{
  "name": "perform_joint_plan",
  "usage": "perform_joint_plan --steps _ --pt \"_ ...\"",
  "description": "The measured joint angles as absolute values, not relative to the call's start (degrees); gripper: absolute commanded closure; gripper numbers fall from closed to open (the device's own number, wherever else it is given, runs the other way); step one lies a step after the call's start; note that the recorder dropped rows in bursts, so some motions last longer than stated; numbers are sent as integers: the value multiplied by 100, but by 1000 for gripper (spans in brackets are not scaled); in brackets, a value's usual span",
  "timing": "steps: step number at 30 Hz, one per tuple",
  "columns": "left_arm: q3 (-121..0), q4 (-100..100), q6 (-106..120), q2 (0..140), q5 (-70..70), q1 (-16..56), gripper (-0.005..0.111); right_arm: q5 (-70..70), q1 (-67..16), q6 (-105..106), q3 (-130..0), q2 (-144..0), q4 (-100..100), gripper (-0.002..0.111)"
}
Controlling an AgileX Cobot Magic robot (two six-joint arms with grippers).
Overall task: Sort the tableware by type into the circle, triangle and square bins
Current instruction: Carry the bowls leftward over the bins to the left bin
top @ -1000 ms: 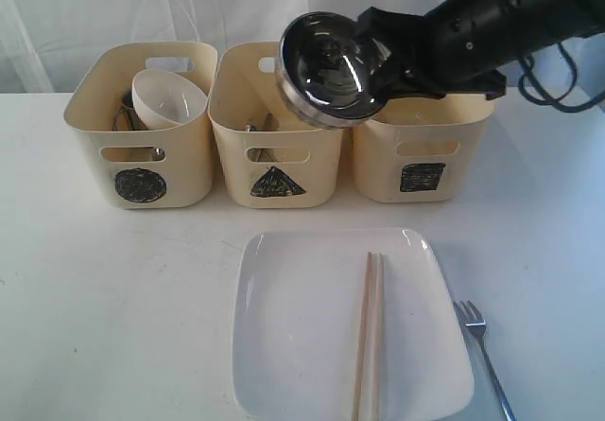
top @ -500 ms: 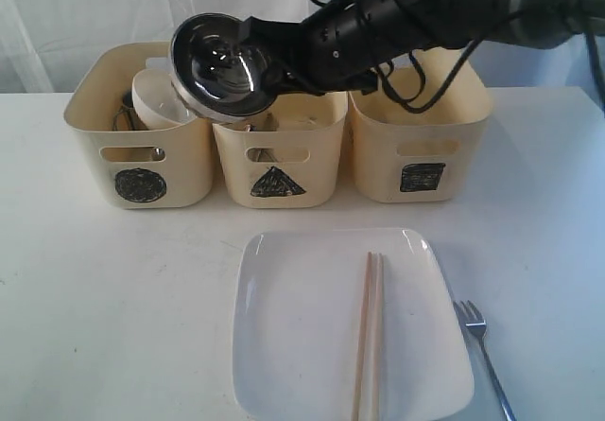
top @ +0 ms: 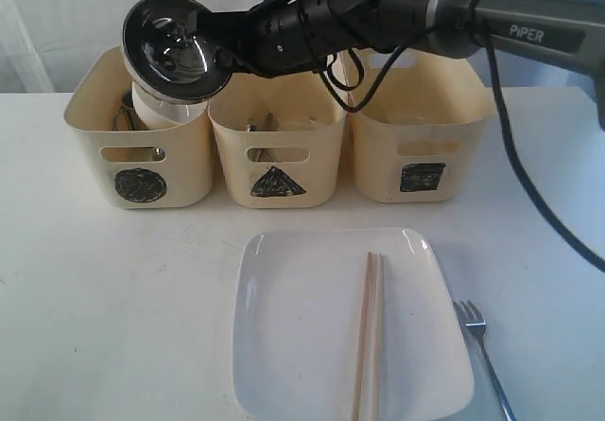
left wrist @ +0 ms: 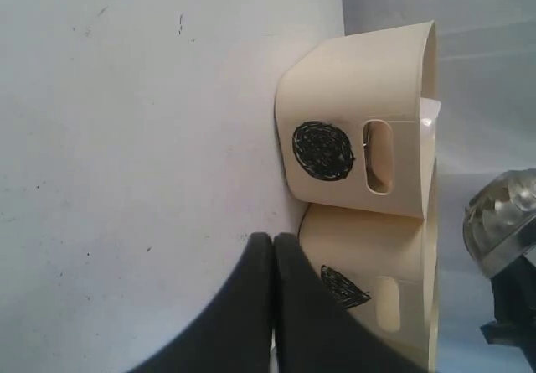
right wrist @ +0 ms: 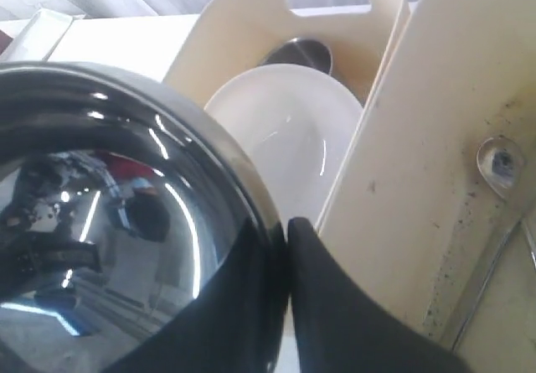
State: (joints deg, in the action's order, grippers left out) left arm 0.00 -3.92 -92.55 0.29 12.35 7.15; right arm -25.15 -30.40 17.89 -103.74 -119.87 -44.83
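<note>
White counter (top: 113, 298), pale curtain behind.

In the exterior view, on the counter in one row from left to right: circle bin (top: 90, 170), triangle bin (top: 321, 170), square bin (top: 378, 170), set close side by side. Reaching in from the right over the row, with the right gripper (top: 230, 54) clenched on the rim of the steel bowl (top: 173, 43). Holding it tilted in the air, hollow side toward the camera, above the circle bin. Just under it, inside that bin, the small white bowl (top: 161, 111). In front of the bins, the large white square plate (top: 302, 345) with the wooden chopsticks (top: 369, 336) lying on it, and just beside its right edge the fork (top: 477, 341).

In the left wrist view, over bare counter (left wrist: 126, 138): left gripper (left wrist: 273, 239) pressed shut on nothing, facing the circle bin (left wrist: 352, 80) and the triangle bin (left wrist: 360, 247). At the picture's edge, a part of the steel bowl (left wrist: 502, 218).

In the right wrist view, very near: steel bowl (right wrist: 109, 222), rim pinched in the right gripper (right wrist: 286, 243). Behind it, in the circle bin (right wrist: 243, 21), the small white bowl (right wrist: 285, 130) and a steel mug (right wrist: 297, 53), partly hidden. Beside these, the wall of the triangle bin (right wrist: 419, 138).
</note>
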Motion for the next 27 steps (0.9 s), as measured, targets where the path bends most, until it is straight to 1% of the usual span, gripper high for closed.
perform_joint_plan --steps 4,12,21,27 --pt "0 -392 -9255 29 1231 715 107 -2276 -3238 2009 -10604 -12184 -4494 108" --pt "0 -392 -9255 29 1231 715 107 -1250 -3647 2369 -10613 -12520 -4504 108" --pt "0 -392 -9255 29 1221 715 107 -490 -3722 2398 -10613 -12702 -4493 108" --pt "0 -392 -9244 29 1221 715 107 -425 -3722 2481 -10613 -12796 -4493 108"
